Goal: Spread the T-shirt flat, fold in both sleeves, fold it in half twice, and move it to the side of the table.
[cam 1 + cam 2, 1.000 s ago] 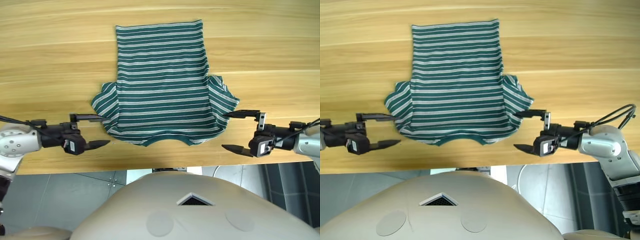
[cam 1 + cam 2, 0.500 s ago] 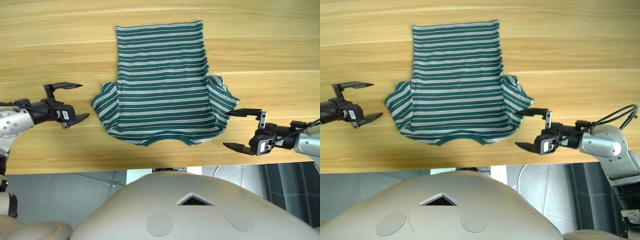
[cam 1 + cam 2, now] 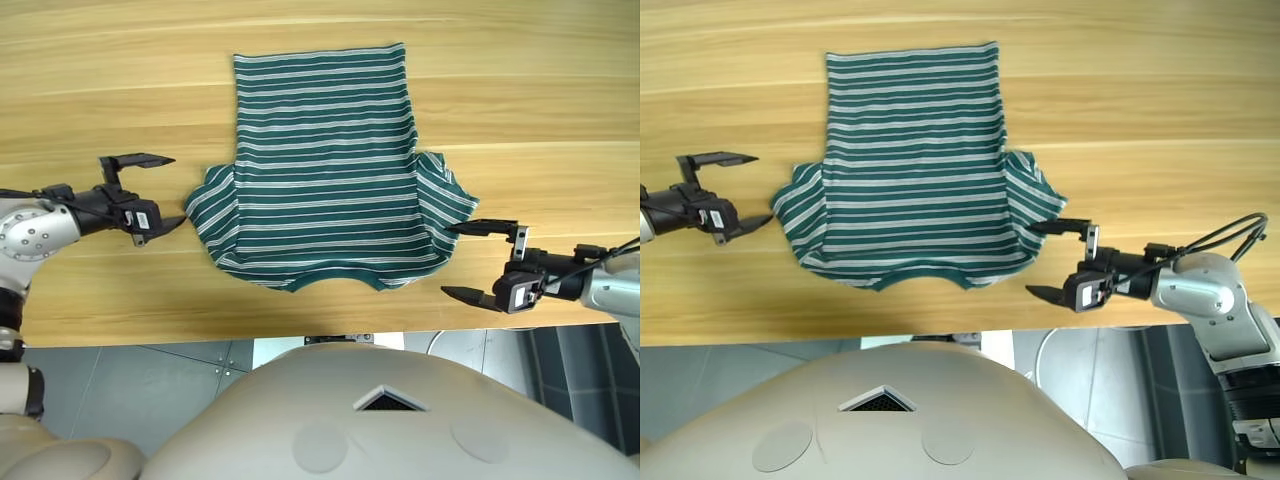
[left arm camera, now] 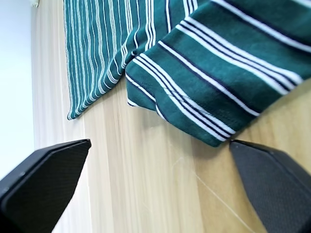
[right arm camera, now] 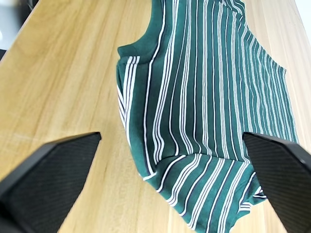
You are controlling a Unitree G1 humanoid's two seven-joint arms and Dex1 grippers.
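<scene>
The T-shirt (image 3: pixel 325 165) lies face-flat in the middle of the wooden table (image 3: pixel 540 100), collar toward the robot and hem at the far side, with both sleeves still bunched out at the flanks. The left gripper (image 3: pixel 175 189) is wide open and holds nothing, its jaws pointing at the left sleeve (image 3: pixel 205 205); its nearer fingertip sits just beside the cuff, and from the wrist view I cannot tell whether it already touches the cloth. The right gripper (image 3: pixel 450 260) is equally wide open and empty, just beside the right sleeve (image 3: pixel 445 195), its far finger near the sleeve's edge. The main risk is that the left jaws push the cuff instead of straddling it, so the sleeve crumples against the body. If they close too deep they could pinch the body layer beneath as well, and lifting that would drag the whole shirt off its flat lay. The sleeves are already rumpled, so a grip on a stray fold would give a crooked crease. Compared with a second ago, the left gripper has left the shirt's near corner, swung outward, and now comes back in at sleeve height. The right gripper has barely shifted, and the shirt itself has not moved.
</scene>
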